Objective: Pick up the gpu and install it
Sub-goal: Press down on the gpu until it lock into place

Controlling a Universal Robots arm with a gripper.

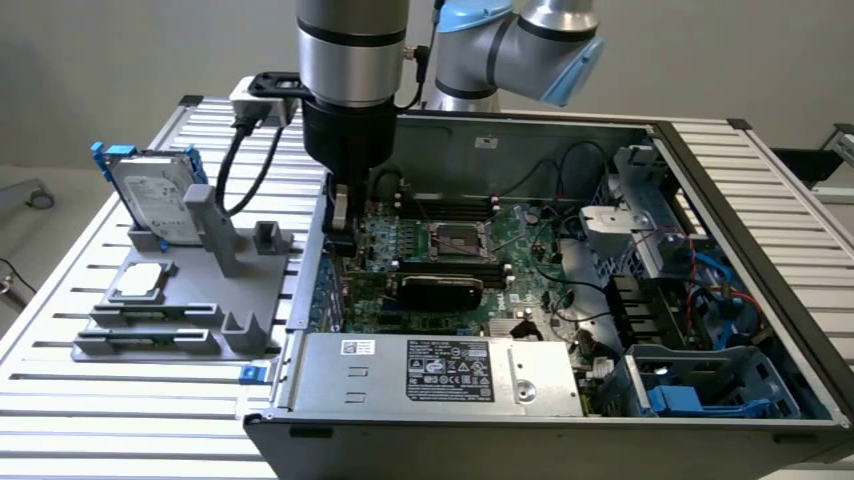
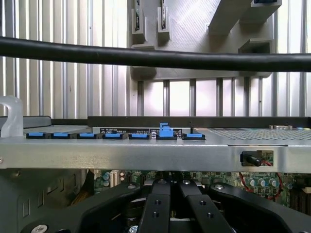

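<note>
You can't see the gripper's [image 1: 342,238] fingertips — they sink behind the computer case's [image 1: 300,300] wall. The arm [image 1: 350,60] runs off the top edge, and the label [image 1: 450,369] print is unreadable.

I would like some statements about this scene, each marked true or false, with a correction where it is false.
1. The gripper is inside the open computer case. True.
2. Its fingers stand wide open. False: they are shut.
3. The graphics card lies on the grey holder outside the case. False: it sits upright on the green mainboard, inside the case.
4. A silver hard drive in a blue frame stands upright on the grey holder. True.
5. One blue clip on the case edge stands higher than the others. True.
</note>
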